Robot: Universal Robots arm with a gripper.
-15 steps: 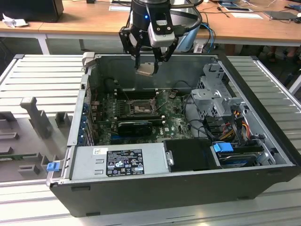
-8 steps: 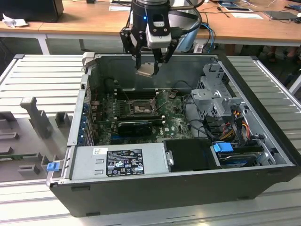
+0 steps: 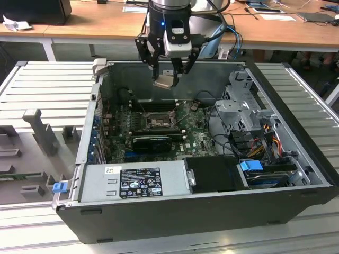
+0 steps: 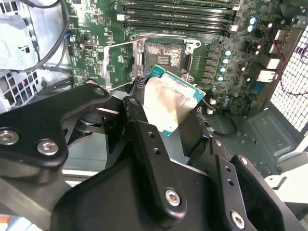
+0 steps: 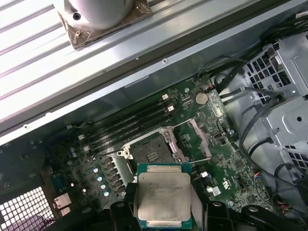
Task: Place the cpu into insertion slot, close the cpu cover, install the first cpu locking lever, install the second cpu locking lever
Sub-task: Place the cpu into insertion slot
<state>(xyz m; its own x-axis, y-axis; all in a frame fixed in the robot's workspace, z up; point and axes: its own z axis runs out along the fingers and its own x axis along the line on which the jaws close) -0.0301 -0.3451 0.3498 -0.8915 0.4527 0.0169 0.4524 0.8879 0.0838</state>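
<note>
Now the black tool [image 3: 169,73] pinches the small flat silver-tan square cpu [image 5: 163,195] up high, above the black-rimmed square insertion slot [image 3: 159,123] in the middle of the exterior view; it looks like step one, and the cpu needs lining up flat.

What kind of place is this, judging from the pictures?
Probably a robotics lab or workshop: an open computer case lies on a ribbed metal bench, wooden desks stand behind, and the claw holds the cpu above the motherboard.
</note>
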